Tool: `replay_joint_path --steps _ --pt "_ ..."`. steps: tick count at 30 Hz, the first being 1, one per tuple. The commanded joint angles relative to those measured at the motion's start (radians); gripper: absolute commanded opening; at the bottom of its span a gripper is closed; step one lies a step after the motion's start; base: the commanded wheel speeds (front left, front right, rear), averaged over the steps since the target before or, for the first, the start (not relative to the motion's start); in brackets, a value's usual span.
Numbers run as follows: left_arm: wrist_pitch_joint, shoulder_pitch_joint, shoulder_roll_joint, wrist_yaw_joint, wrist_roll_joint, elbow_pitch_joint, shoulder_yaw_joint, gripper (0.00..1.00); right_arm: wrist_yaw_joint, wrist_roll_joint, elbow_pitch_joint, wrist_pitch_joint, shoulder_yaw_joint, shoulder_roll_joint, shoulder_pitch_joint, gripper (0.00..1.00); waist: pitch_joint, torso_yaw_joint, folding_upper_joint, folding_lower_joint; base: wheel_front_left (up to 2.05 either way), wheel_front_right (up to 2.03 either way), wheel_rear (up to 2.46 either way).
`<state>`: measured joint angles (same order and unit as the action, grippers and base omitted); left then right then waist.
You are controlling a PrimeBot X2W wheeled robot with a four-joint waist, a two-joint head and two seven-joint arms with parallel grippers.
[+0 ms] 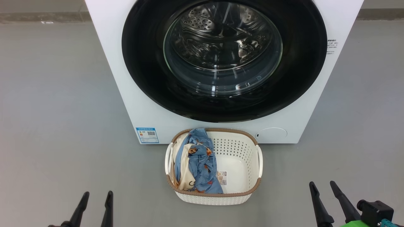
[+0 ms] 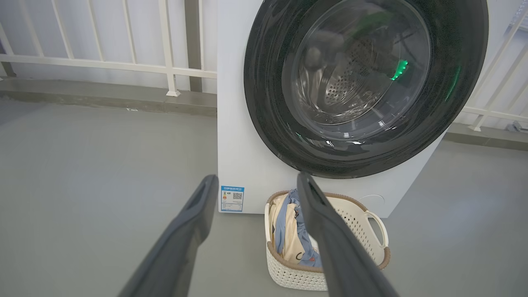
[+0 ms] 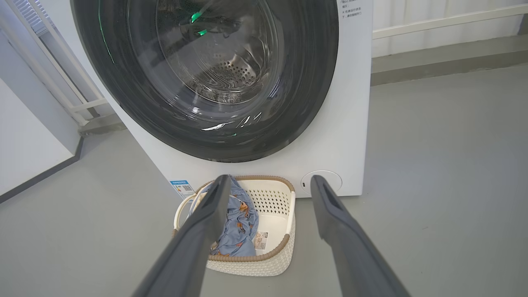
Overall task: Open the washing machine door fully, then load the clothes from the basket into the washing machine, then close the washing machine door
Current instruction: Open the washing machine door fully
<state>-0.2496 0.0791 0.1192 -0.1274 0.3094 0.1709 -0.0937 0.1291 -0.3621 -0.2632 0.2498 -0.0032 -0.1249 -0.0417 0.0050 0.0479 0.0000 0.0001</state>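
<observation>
Clothes [image 1: 200,160] lie left in the basket [image 1: 235,148]; left claw [image 1: 98,192], right claw [image 1: 322,183] gape empty

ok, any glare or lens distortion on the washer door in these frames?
Head view: even soft light, sharp, thin white streaks on the door, drum readable. Left wrist view: green reflection on its glass, railing posts splay from the wide lens. Right wrist view: green glints high on the glass, white streaks low, soft shadow under the basket.

The washing machine [image 1: 157,119] is cut off at the top; its blue sticker [image 1: 147,135] is too small to read.
</observation>
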Motion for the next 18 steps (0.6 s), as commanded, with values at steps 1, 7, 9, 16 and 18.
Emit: replay_joint_path --steps 1,7,9,16,18 --pt "-0.012 -0.026 0.011 -0.003 0.008 -0.016 0.038 1.00 0.002 0.008 0.027 0.012 0.022 -0.008 -0.003 1.00 0.000 0.000 0.0000 0.0000 0.00 0.00 0.00" --pt "-0.012 -0.030 0.011 -0.003 -0.010 -0.003 0.049 1.00 0.002 0.010 0.030 0.012 0.020 -0.005 -0.004 1.00 0.000 -0.002 0.0000 0.0000 0.00 0.00 0.00" --pt "-0.012 -0.030 0.010 -0.003 -0.015 -0.001 0.049 1.00 0.002 0.011 0.030 0.012 0.019 -0.004 -0.005 1.00 -0.001 -0.002 0.0000 0.0000 0.09 0.09 -0.17" --pt "-0.012 -0.028 0.014 -0.003 -0.022 -0.007 0.049 1.00 0.002 0.011 0.030 0.012 0.022 -0.002 -0.004 1.00 0.000 -0.004 0.0000 0.0000 0.44 0.44 -0.88" --pt "-0.012 -0.029 0.014 -0.003 -0.022 -0.008 0.050 1.00 0.002 0.011 0.029 0.012 0.022 -0.002 -0.003 1.00 0.001 -0.005 0.0000 0.0000 0.79 0.79 -1.59"
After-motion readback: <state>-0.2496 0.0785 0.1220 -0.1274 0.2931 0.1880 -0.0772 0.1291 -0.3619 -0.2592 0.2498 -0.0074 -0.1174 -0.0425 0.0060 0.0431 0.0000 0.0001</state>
